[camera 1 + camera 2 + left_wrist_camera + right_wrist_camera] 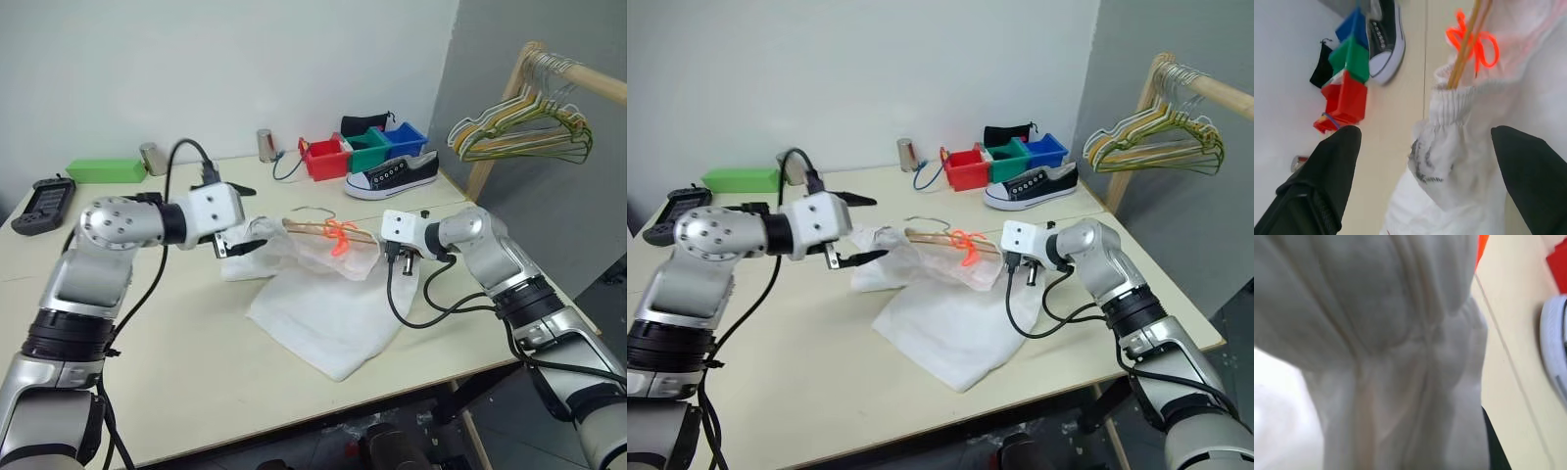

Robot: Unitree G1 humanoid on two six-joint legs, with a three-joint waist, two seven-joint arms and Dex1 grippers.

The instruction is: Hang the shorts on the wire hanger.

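Left wrist view: our left gripper (1422,176) gapes empty beside the shorts (323,304); our right gripper (392,257) pinches their waistband. Next, regrip the loose waistband end over the wire hanger (328,232).

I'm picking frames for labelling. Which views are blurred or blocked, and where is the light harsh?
Right wrist view: the shorts press against the lens, soft and out of focus. Left wrist view: the open left claw shows as dark, featureless fingers, while the waistband is sharp. Head views: even light, soft shadows on the table, no glare; the wire hanger reads clearly.
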